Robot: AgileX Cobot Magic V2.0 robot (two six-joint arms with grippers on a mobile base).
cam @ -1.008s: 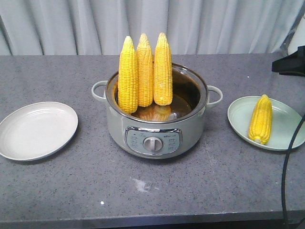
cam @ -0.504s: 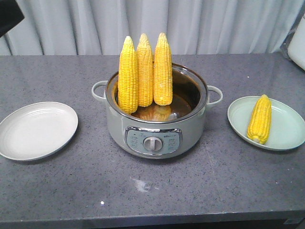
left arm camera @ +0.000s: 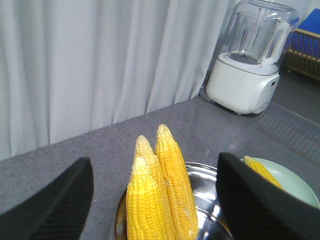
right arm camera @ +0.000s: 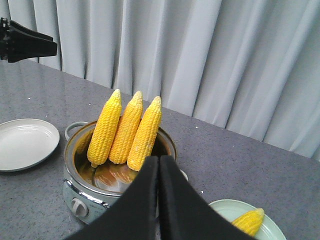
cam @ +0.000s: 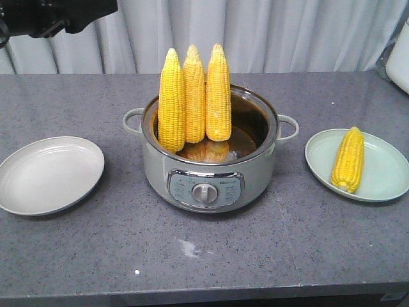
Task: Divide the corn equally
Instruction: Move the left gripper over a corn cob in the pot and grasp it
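Three corn cobs stand upright, tips up, leaning together in the silver cooking pot at the table's centre. A fourth corn cob lies on the pale green plate to the right. An empty pale plate sits to the left. My left gripper hovers high to the left of the pot, open wide, its fingers well short of the cobs. My right gripper is shut with nothing in it, raised in front of the pot.
A white blender stands at the table's back right corner. Grey curtains hang behind the table. The left arm's dark body fills the front view's top left corner. The table's front edge lies well in front of the pot.
The left arm has come into the front view's top left corner and spread rightward. The right arm and its cable have left the right edge. No corn has moved.
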